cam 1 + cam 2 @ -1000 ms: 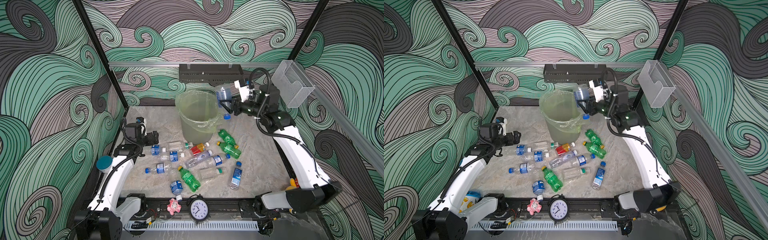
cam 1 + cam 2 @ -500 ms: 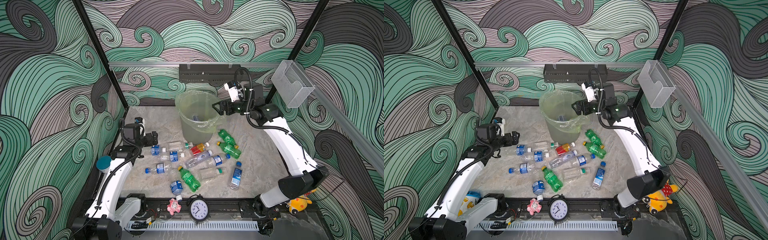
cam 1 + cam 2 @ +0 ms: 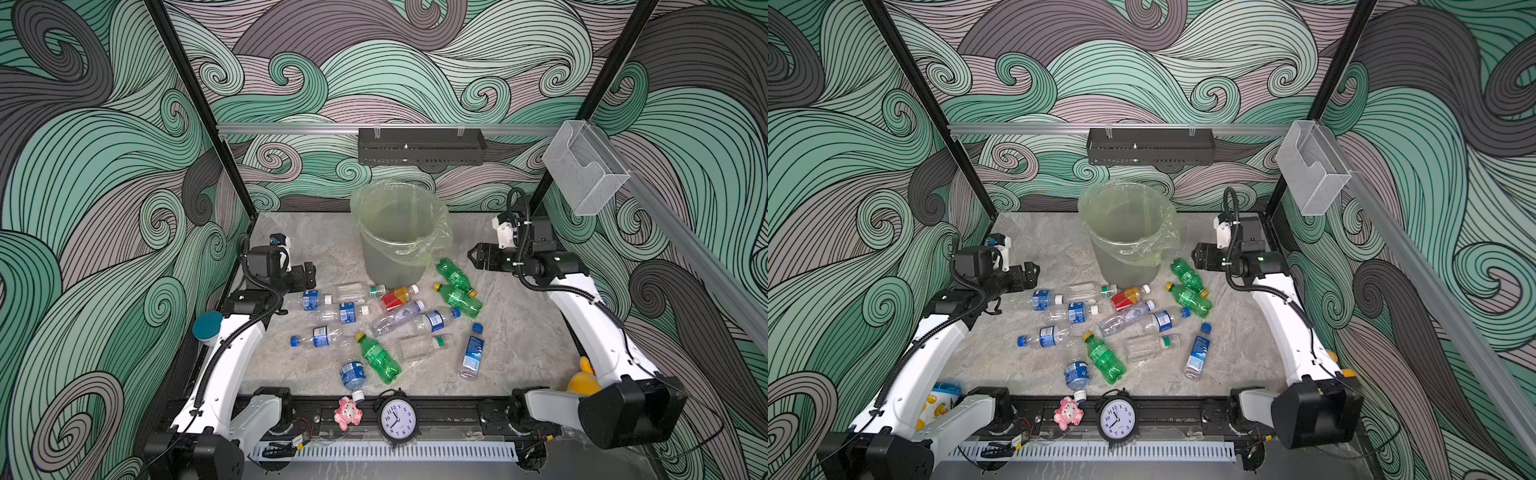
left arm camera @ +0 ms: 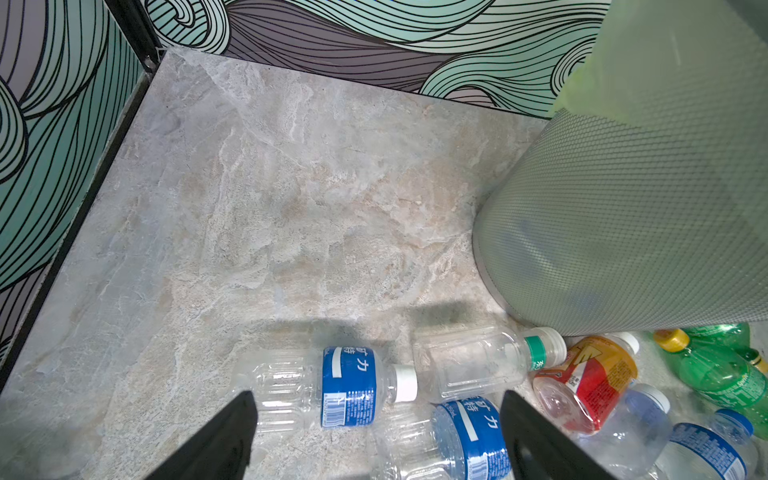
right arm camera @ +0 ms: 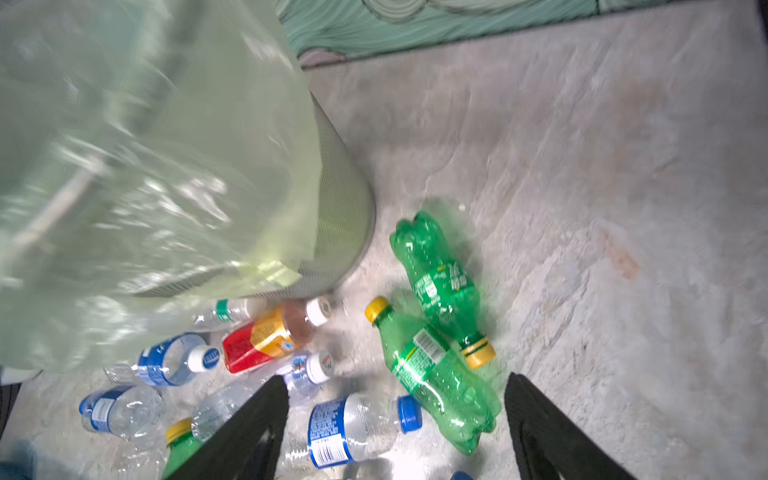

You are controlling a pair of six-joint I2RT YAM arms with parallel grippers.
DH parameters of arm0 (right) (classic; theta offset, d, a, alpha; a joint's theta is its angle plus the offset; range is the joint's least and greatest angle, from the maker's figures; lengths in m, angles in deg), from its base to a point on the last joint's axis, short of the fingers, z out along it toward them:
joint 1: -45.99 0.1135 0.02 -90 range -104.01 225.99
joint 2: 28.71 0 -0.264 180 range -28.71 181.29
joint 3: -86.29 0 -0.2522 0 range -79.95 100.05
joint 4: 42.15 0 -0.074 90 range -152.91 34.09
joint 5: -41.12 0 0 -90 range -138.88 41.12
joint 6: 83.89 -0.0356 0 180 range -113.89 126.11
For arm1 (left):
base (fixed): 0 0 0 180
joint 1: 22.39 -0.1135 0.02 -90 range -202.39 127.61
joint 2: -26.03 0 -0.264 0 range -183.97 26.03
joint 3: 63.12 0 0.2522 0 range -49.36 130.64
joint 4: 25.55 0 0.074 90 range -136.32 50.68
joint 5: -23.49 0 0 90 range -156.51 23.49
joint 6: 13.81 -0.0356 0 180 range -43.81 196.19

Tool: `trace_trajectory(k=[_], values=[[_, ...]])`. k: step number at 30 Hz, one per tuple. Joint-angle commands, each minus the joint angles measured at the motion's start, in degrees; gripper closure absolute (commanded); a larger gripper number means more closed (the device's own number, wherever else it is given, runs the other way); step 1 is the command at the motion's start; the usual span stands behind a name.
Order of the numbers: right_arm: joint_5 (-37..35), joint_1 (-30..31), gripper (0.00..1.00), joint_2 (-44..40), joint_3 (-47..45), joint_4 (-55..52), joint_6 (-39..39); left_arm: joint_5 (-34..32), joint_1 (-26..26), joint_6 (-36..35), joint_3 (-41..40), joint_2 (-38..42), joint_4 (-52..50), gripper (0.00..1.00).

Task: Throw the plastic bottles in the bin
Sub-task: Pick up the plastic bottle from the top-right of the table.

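While the left gripper [image 3: 309, 275] and right gripper [image 3: 473, 255] are hovering on either side of the bin [image 3: 390, 266], both are gaping wide and empty. The plastic bottles [image 3: 376, 357] are lying scattered just in front of the bin.

Swirl-patterned walls [image 3: 374, 62], grey marbled floor [image 3: 519, 332]

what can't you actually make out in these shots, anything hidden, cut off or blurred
- bin: in both top views the inside is murky, so its contents can't be told.
- yellow toy: in a top view, mostly hidden behind the right arm.
- blue-labelled bottle: left wrist view, cut off by the bottom edge.
- bag: right wrist view, smeared by motion blur.
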Motion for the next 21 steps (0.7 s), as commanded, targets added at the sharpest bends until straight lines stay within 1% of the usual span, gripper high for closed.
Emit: trace_trajectory(k=[1,2,8,13,15,21], values=[[1.5,0.2,0.2,2.2,-1.9,0.9,-1.9,0.4,0.6,-0.4,1.8,0.0,-1.1,0.07],[1.5,0.2,0.21,3.2,-2.5,1.1,-2.4,0.2,0.6,-0.4,1.8,0.1,-1.2,0.05],[2.6,0.2,0.21,8.8,-4.9,5.0,-2.6,-0.7,0.6,-0.2,1.5,1.8,-1.8,0.04],[3.6,0.2,0.2,15.6,-2.8,5.0,-1.2,2.1,0.6,-0.8,1.6,2.0,-3.5,0.03],[3.3,0.2,0.19,17.7,-2.4,5.8,-1.0,2.0,0.6,-1.0,1.3,2.3,-4.0,0.02],[3.1,0.2,0.18,24.5,1.3,6.3,-0.1,1.6,0.6,-1.5,0.6,3.5,-4.3,0.01]])
